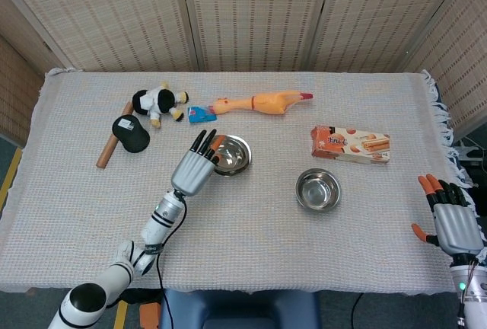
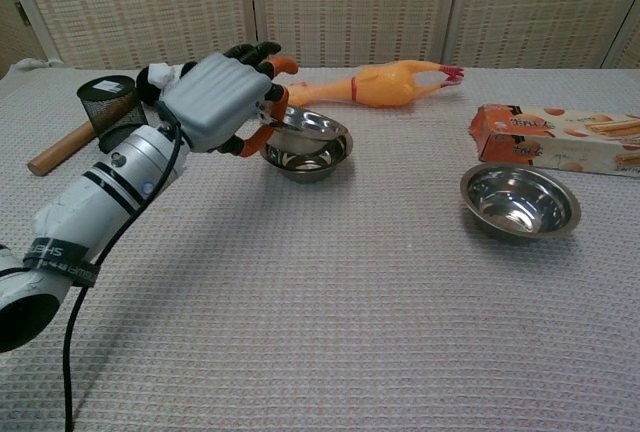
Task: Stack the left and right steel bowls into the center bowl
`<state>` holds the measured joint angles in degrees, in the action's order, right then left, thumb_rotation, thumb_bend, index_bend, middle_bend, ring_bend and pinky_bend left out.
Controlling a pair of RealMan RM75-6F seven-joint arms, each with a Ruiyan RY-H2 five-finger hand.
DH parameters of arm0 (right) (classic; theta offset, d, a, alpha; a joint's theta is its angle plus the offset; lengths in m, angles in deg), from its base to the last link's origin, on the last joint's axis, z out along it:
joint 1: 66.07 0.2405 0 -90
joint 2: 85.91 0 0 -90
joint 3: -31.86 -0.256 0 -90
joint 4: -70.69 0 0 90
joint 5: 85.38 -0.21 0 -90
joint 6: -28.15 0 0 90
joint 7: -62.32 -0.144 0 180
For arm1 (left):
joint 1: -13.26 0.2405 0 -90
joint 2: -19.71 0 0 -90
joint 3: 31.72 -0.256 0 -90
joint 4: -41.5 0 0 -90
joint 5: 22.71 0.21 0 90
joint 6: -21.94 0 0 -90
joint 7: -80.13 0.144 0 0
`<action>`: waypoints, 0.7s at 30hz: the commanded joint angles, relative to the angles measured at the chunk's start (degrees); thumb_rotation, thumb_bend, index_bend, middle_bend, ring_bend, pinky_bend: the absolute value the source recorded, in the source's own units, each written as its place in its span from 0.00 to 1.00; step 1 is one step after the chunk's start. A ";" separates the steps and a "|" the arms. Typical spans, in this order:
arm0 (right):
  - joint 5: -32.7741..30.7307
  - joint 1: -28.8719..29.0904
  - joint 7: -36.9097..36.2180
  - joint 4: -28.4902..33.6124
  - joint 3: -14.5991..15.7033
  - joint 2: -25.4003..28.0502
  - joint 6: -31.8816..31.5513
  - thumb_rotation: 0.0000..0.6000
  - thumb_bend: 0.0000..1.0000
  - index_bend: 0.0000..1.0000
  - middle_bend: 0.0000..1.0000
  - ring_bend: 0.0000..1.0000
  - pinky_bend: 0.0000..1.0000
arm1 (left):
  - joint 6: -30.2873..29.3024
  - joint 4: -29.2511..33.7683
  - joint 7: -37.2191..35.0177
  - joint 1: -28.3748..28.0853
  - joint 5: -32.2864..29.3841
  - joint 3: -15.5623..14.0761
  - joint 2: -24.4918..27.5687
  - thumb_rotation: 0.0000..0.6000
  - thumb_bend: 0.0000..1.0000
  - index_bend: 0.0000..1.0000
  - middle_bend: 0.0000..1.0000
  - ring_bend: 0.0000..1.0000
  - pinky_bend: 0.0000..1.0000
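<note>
My left hand [image 1: 195,167] [image 2: 222,102] grips the rim of the left steel bowl [image 2: 308,125] and holds it tilted right over the center bowl [image 2: 306,155] [image 1: 233,156]; whether the two touch I cannot tell. The right steel bowl [image 1: 318,190] [image 2: 520,200] stands alone on the cloth to the right. My right hand [image 1: 451,218] hangs open over the table's right edge, holding nothing, and shows only in the head view.
At the back lie a yellow rubber chicken [image 1: 262,102], a blue wrapper [image 1: 201,115], a plush cow [image 1: 158,102], and a black mesh cup beside a wooden stick [image 1: 125,135]. A biscuit box [image 1: 350,144] sits behind the right bowl.
</note>
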<state>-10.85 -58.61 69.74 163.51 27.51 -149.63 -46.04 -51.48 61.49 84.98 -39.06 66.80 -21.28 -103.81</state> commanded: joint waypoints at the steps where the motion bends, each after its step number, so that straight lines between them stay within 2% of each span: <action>1: 0.21 -0.06 -0.17 0.15 0.10 0.15 -0.09 1.00 0.15 0.00 0.00 0.00 0.00 | 2.49 -1.62 0.86 -0.93 -0.61 -0.36 -1.19 1.00 0.49 0.51 0.10 0.00 0.13; 3: 0.55 -0.15 -0.37 0.32 0.19 0.29 -0.33 1.00 0.15 0.00 0.00 0.00 0.00 | 5.65 -2.61 1.90 -1.14 -1.68 -0.18 -1.67 1.00 0.49 0.30 0.07 0.00 0.13; 5: 0.79 -0.24 -0.52 0.41 0.28 0.41 -0.52 1.00 0.15 0.00 0.00 0.00 0.00 | 7.56 -2.67 2.37 -1.21 -2.50 0.01 -1.59 1.00 0.48 0.06 0.02 0.00 0.13; 6: 0.87 -0.31 -0.62 0.46 0.30 0.47 -0.64 1.00 0.15 0.00 0.00 0.00 0.00 | 8.22 -2.20 2.25 -1.12 -2.87 0.05 -1.28 1.00 0.48 0.01 0.00 0.00 0.13; 10: 0.56 -0.47 -0.32 0.69 0.17 0.35 -1.04 1.00 0.15 0.00 0.00 0.00 0.00 | 8.68 2.52 -0.07 -0.45 -3.11 -0.51 1.08 1.00 0.48 0.00 0.00 0.00 0.12; 14: 1.24 -0.59 0.66 1.26 0.37 -0.05 -1.80 1.00 0.15 0.00 0.00 0.00 0.00 | 8.17 11.49 0.01 0.70 -3.04 -1.15 5.38 1.00 0.49 0.00 0.00 0.00 0.12; 17: 2.10 -0.55 1.13 1.58 0.76 -0.28 -1.95 1.00 0.15 0.00 0.00 0.00 0.00 | 7.90 22.79 3.84 2.75 -3.49 -1.75 10.85 1.00 0.49 0.00 0.00 0.00 0.12; 21: 5.40 0.02 1.79 1.96 2.24 -1.30 -1.48 1.00 0.15 0.00 0.00 0.00 0.00 | 5.65 41.47 13.38 8.46 -4.69 -4.09 20.98 1.00 0.49 0.00 0.00 0.00 0.12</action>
<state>-6.96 -58.91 71.08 165.18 28.91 -150.37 -47.80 -43.70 85.83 89.57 -36.25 63.27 -22.99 -93.33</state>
